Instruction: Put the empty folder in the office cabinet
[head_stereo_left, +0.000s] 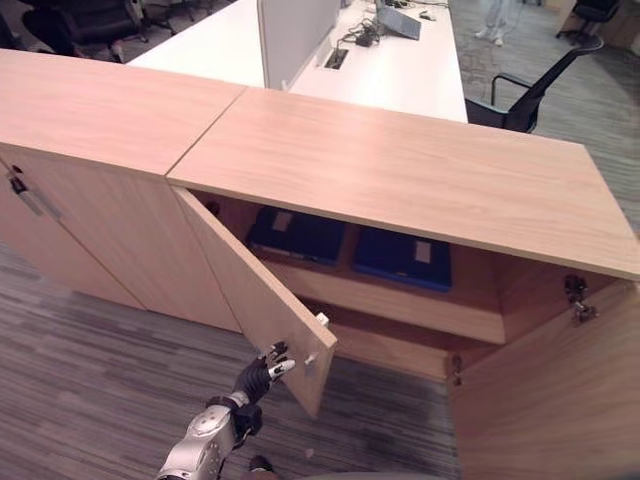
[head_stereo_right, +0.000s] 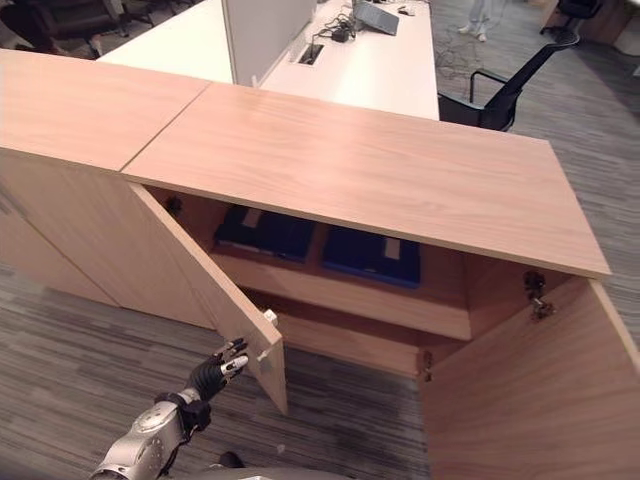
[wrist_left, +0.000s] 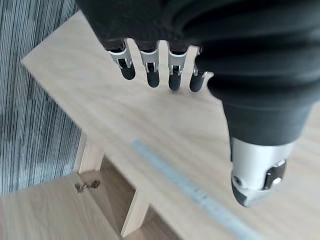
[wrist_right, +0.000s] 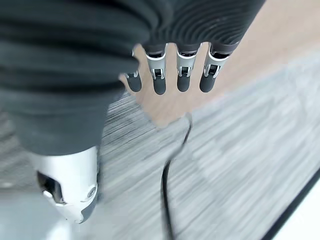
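The left hand (head_stereo_left: 262, 374) reached up from the lower left, with its fingers (wrist_left: 150, 70) straight and a little apart. Its dark tips were just beside the small white handle (head_stereo_left: 311, 358) at the free edge of the open light wooden left door (head_stereo_left: 255, 290). I could not tell if they touched it.

The long light wooden office cabinet (head_stereo_left: 400, 170) stood open. On its upper wooden shelf (head_stereo_left: 400, 300) lay two flat dark blue folders. The first folder (head_stereo_left: 297, 234) was at the left end of the shelf. The second folder (head_stereo_left: 403, 256) lay just beside it, near the middle.

The open wooden right door (head_stereo_left: 560, 390) stood at the right edge.

The right hand (wrist_right: 170, 70) hung over the grey striped carpet floor (wrist_right: 240, 150), fingers straight and loose, holding nothing.
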